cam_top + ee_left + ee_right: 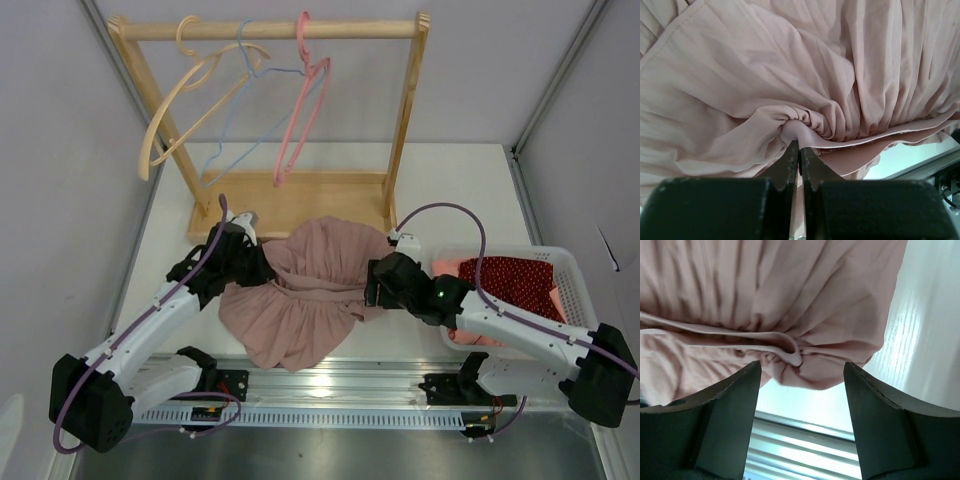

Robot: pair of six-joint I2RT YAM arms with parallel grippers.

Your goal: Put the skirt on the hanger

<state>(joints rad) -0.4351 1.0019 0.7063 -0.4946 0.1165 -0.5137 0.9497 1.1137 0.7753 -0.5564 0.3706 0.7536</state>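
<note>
Skirt (300,300) lies slumped on the table (470,180) near its front edge, thin, limp and probably light. Left gripper (799,145) seems clenched on a waistband fold; right gripper (801,365) hangs released, jaws wide. Firmer waistband edge suits gripping best.

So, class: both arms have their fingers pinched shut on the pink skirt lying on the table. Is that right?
Only the left fingers pinch the pink skirt; the right wrist view shows the right fingers wide open, gripping nothing.
</note>
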